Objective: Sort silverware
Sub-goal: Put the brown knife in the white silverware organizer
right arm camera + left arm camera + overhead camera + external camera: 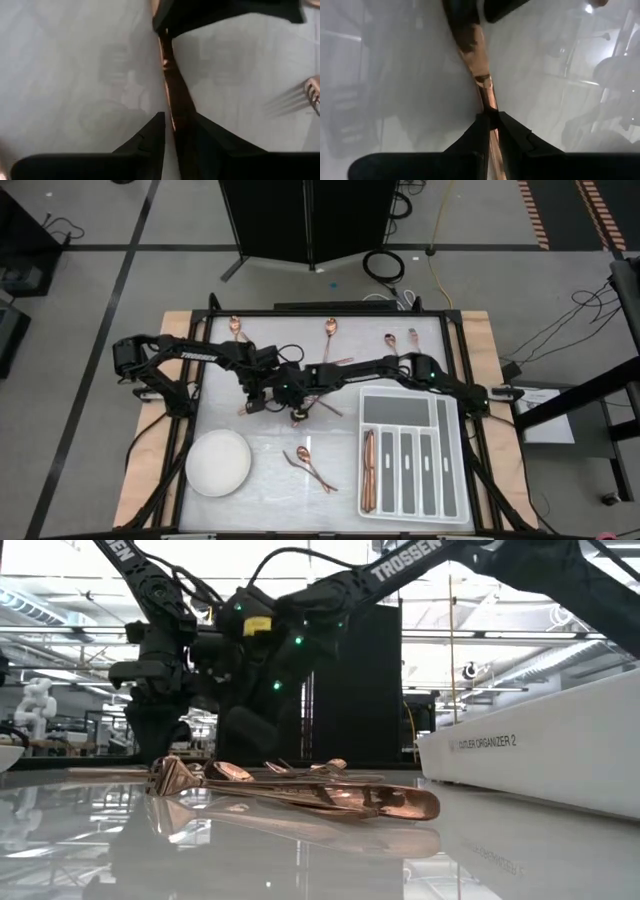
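Observation:
Both grippers meet over the middle of the white table, the left shut on a slim copper piece of silverware [479, 75], the right part open around it. My left gripper [256, 396] comes in from the left and my right gripper [291, 390] from the right. A small pile of copper pieces [300, 790] lies flat on the table just beneath and near them. More pieces lie along the far side [328, 330], and a pair lies toward the near edge [310, 465]. A couple of pieces lie in the left slot of the grey divided tray [452, 465]. My left gripper [491, 120] pinches the narrow part of the copper piece [488, 102] between its two fingers, which lie along the piece. The piece runs on, widening, into the other gripper. My right gripper [175, 122] has its fingers part open around the other stretch of the same piece [172, 100], also lying along it. The far end disappears under the left gripper's fingers. The piece spans between the two grippers above the table.
A white round bowl [218, 462] stands at the near left. The tray takes up the near right of the table, and its white wall [540, 755] rises at the right in the low view. A pair of copper pieces lies between the bowl and the tray.

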### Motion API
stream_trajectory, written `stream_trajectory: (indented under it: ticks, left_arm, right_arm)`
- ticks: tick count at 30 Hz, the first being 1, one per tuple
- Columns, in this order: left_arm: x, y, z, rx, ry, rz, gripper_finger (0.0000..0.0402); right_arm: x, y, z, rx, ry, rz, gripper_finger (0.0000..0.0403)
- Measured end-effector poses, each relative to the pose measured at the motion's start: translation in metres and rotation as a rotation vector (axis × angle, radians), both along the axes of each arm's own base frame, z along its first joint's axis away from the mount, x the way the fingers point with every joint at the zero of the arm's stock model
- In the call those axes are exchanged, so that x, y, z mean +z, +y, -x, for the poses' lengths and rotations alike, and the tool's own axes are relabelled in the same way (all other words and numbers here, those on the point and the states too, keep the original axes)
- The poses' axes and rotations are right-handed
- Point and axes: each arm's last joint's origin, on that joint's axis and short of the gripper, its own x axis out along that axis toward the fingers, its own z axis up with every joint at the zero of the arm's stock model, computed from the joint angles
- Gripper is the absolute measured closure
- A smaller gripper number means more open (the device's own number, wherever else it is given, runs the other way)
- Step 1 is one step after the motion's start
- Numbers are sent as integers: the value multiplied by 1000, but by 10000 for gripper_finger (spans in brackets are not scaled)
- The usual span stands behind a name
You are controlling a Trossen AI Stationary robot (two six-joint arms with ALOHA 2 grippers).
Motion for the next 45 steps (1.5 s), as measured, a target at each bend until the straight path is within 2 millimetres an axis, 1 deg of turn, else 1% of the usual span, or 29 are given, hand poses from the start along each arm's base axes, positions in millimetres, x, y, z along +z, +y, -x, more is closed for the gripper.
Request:
stream_trajectory:
  ticks: [2, 7, 11, 14, 17, 22, 26, 31, 36, 39, 41, 45]
  left_arm:
    - [0, 0, 0, -13, -7, 3, 368]
    - [0, -2, -1, -58, -35, 24, 368]
    - [0, -2, -1, -72, -40, 19, 368]
    - [0, -2, -1, -75, -42, 18, 368]
    - [0, -2, -2, -75, -47, 16, 368]
    - [1, -2, -1, -77, -45, 18, 368]
    - [0, -3, 0, -79, -34, 27, 368]
    - [0, -4, 2, -81, -29, 41, 368]
    - [0, -4, 2, -75, -19, 44, 368]
    - [6, -4, 6, -70, -4, 23, 368]
    - [13, -3, 8, -55, -8, -28, 368]
    - [35, -2, 12, -37, -80, -121, 368]
  right_arm:
    - [-1, 0, -1, -25, 5, 36, 316]
    - [-1, 2, 0, -15, 18, 77, 316]
    - [-3, 1, 2, 22, 45, 36, 316]
    - [-3, 2, 2, 19, 42, 32, 316]
    - [-2, 2, 0, 19, 19, 31, 316]
    - [-2, 8, -4, 28, -22, 30, 316]
    - [-1, 15, -6, 78, -46, 18, 316]
    - [-1, 18, -9, 96, -88, 2, 316]
    - [0, 18, -9, 102, -93, -9, 316]
    - [1, 18, -11, 111, -115, -11, 316]
    - [3, 18, -12, 108, -132, -4, 316]
    - [11, 19, -14, 117, -166, 16, 316]
